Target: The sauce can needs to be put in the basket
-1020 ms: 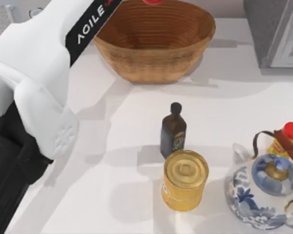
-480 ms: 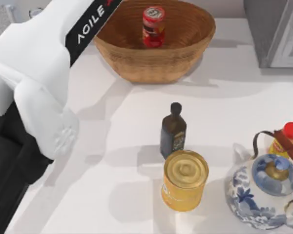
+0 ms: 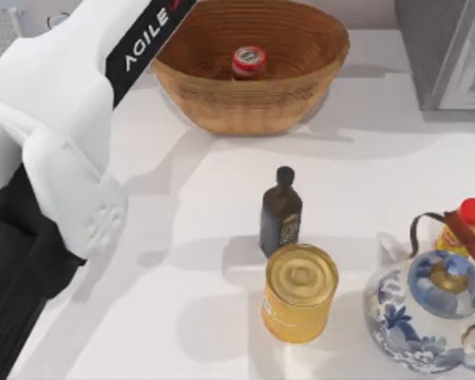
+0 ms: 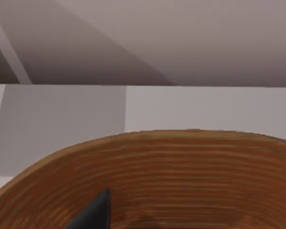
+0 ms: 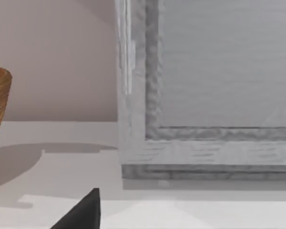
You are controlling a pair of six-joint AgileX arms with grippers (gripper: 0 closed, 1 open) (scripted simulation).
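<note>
Standing upright in the basket [image 3: 222,103], long axis vertical, top up: the sauce can [image 3: 248,62]. Reaching over the white table [image 3: 380,174]: left arm [image 3: 63,119]. Grippers' state: cannot tell.

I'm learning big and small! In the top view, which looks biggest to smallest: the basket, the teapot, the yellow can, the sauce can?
1. basket
2. teapot
3. yellow can
4. sauce can, partly sunk in the basket and farther from the camera, so it may look smaller than it is.
</note>
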